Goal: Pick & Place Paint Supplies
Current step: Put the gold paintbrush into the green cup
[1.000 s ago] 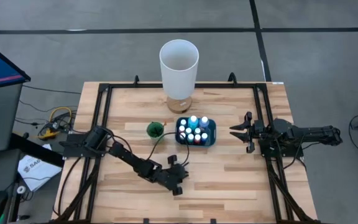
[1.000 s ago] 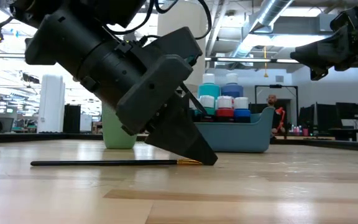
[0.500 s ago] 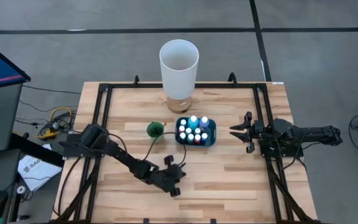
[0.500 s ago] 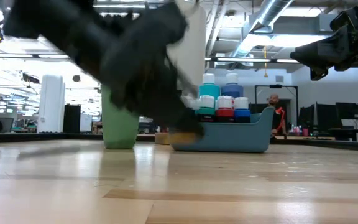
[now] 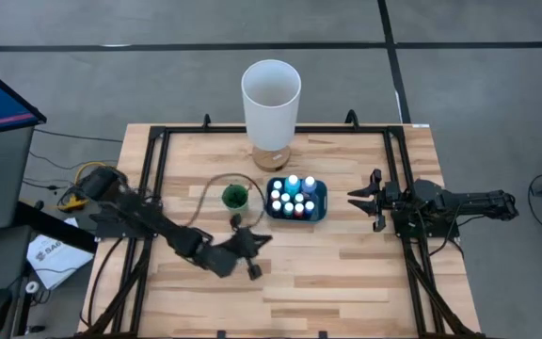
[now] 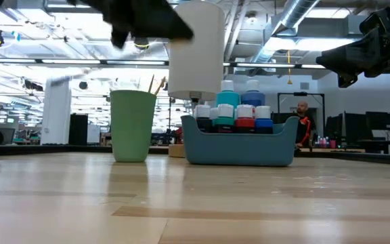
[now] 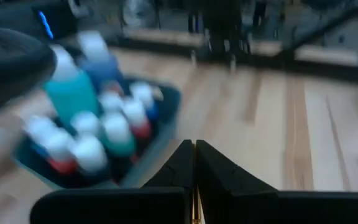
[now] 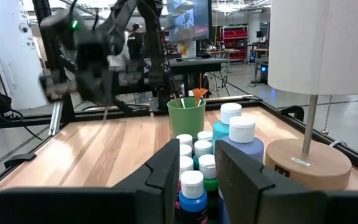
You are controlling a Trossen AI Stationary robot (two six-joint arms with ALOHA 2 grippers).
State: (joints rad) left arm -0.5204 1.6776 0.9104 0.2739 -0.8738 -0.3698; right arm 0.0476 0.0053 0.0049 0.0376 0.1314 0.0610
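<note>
Ten or so small paint bottles with pale caps point(image 5: 295, 198) stand packed together in the blue plastic tray point(image 5: 321, 207), right of centre on the pale wooden table point(image 5: 346, 273). My left gripper point(image 5: 262, 240) hangs raised above the boards in front of them. Its jaws are pressed together on the orange-tipped brush point(image 7: 193, 215), of which only a thin orange sliver shows between my fingers point(image 7: 219, 174). I cannot tell how the handle lies.

Just left of the tray is the small green plastic cup point(image 5: 235, 196), with a few more thin brushes point(image 8: 191, 96) standing in it, one of them orange at the end. Behind both rises the tall white cylindrical lamp point(image 5: 271, 94) on its round wooden base point(image 8: 303, 163).

My right gripper point(image 5: 351, 199) waits just right of the tray, off the table. Its fingers point(image 8: 166, 168) are a narrow gap apart and hold nothing.
</note>
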